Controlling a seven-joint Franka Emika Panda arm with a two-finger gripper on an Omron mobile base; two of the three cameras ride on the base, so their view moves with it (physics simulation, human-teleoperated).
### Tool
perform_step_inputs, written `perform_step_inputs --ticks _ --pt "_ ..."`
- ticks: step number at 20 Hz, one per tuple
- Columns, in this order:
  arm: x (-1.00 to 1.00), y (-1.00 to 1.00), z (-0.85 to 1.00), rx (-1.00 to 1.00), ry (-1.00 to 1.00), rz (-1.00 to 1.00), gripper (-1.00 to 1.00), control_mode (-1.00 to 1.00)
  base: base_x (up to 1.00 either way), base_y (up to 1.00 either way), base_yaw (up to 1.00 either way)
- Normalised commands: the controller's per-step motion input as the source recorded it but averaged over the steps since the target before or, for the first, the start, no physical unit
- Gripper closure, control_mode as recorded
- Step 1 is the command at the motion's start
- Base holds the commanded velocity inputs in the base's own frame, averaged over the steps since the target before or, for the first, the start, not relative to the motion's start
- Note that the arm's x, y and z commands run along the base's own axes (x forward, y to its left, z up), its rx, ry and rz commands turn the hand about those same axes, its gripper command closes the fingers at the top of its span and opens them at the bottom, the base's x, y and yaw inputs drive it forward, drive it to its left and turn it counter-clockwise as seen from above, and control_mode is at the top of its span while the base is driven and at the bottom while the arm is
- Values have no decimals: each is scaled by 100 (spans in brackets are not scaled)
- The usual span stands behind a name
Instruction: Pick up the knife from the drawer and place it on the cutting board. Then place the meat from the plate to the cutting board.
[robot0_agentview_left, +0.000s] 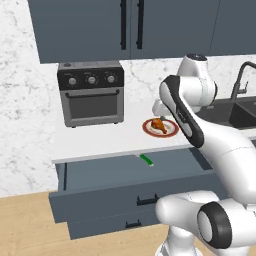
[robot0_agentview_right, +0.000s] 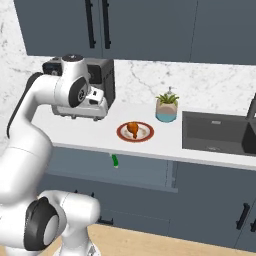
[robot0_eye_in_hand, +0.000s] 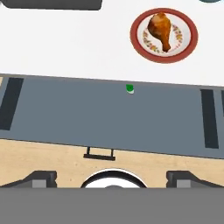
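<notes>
My pincer (robot0_eye_in_hand: 112, 177) stands fully open and holds nothing, high above the pulled-out drawer (robot0_agentview_left: 100, 175). The knife (robot0_agentview_left: 146, 159), only its glossy green handle showing, lies at the back edge of the flat blue-grey drawer floor, under the white counter (robot0_agentview_left: 100, 137) lip. The glossy orange-brown meat (robot0_eye_in_hand: 161, 29) rests on the round red-rimmed plate (robot0_eye_in_hand: 187, 43); no legible writing.

**Blue-grey kitchen, marble wall**

Dark blue-grey upper cabinets (robot0_agentview_left: 125, 25) with black bar handles fill the top of the left base view. Below them runs a white marble backsplash (robot0_agentview_left: 20, 75) and a white counter (robot0_agentview_left: 100, 137). A dark sink (robot0_agentview_right: 215, 132) sits at right; light wooden floor (robot0_agentview_left: 25, 225) spreads lower left.
</notes>
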Motion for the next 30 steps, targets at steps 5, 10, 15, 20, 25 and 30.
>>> perform_step_inputs --ticks 5,10,15,20,25,30 --pt "10 -3 -67 0 9 0 -100 -100 0 0 0" --pt "1 -20 -99 0 16 0 -100 -100 0 0 0" --pt "0 -1 -99 -5 14 0 -100 -100 0 0 0" --pt "7 -2 -84 -2 5 0 -100 -100 0 0 0" --pt "59 -1 -61 0 1 0 -100 -100 0 0 0" --pt "56 0 -18 0 0 0 -100 -100 0 0 0"
